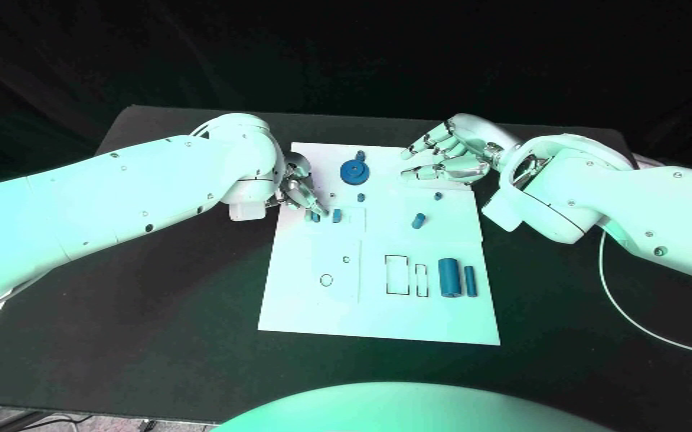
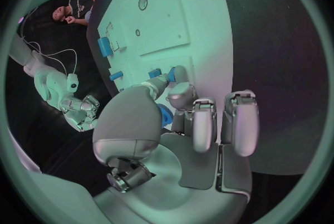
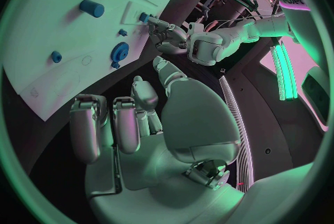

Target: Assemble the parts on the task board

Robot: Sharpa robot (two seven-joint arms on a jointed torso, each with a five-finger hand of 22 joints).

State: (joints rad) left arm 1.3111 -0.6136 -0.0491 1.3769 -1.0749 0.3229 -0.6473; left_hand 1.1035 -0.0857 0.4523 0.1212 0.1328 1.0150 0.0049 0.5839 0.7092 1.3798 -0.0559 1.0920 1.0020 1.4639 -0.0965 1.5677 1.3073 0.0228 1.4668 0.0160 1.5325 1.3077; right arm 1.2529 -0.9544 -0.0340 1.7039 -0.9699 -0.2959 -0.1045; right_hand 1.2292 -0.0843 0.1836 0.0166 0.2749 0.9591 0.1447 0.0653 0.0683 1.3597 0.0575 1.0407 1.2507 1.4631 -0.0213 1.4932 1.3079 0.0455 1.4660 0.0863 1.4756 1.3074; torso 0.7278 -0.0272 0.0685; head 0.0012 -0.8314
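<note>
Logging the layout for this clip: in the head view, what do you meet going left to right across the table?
Left robot hand → blue gear → small blue peg → blue cylinder → right robot hand, which starts left of the cylinder.

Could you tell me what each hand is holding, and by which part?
Left hand: cannot tell; its fingers are near a small blue part. Right hand holds nothing.

Left hand (image 1: pixel 299 192) pinching; right hand (image 1: pixel 444 157) spread
</note>
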